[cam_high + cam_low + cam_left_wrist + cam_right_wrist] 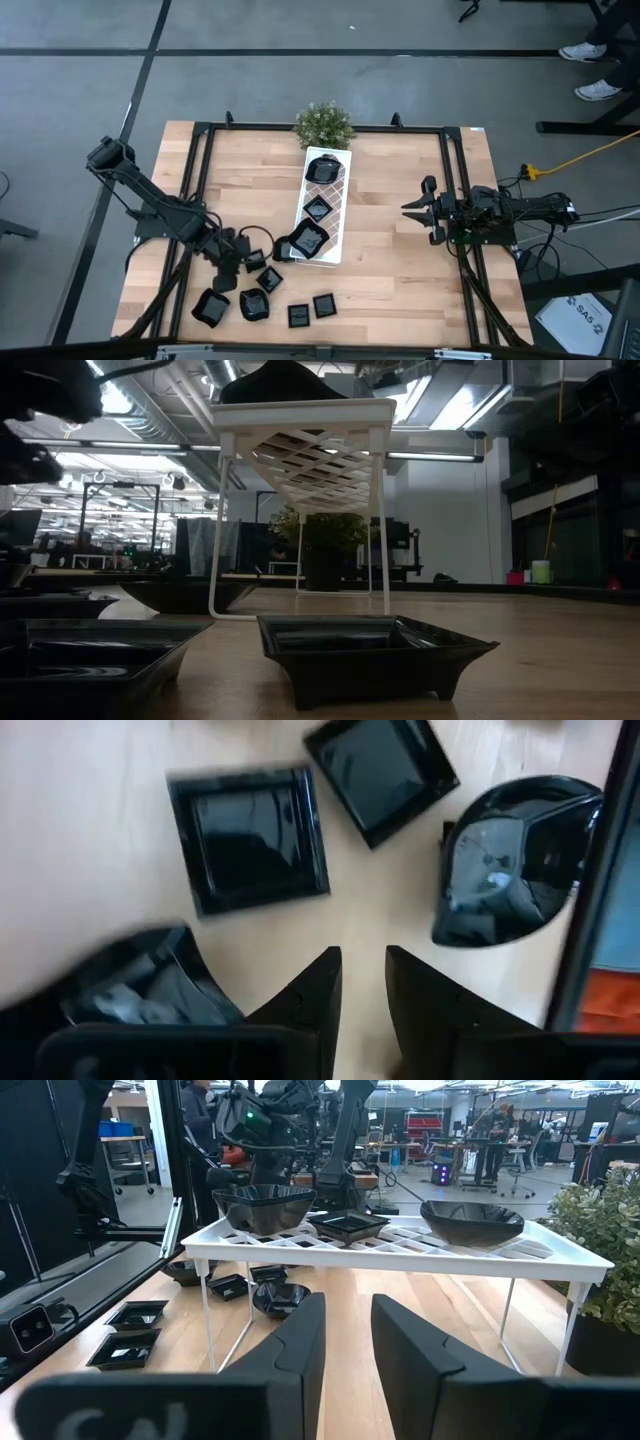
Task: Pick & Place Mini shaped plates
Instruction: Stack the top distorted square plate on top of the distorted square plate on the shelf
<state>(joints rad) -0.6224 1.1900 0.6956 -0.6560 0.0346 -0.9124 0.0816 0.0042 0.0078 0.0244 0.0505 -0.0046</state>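
Several glossy black mini plates lie on the wooden table near its near edge, left of centre. Three more sit on top of the white lattice tray; in the right wrist view they show as plates on the raised tray. My left gripper hovers low among the table plates, fingers almost together with nothing between them. Beyond its tips lie a square plate, a second square one and a rounded plate. My right gripper waits right of the tray, slightly open and empty.
The small green potted plant stands at the tray's far end. The tray stands on thin white legs with space under it. A black frame runs round the table. Bare wood lies between the tray and my right arm.
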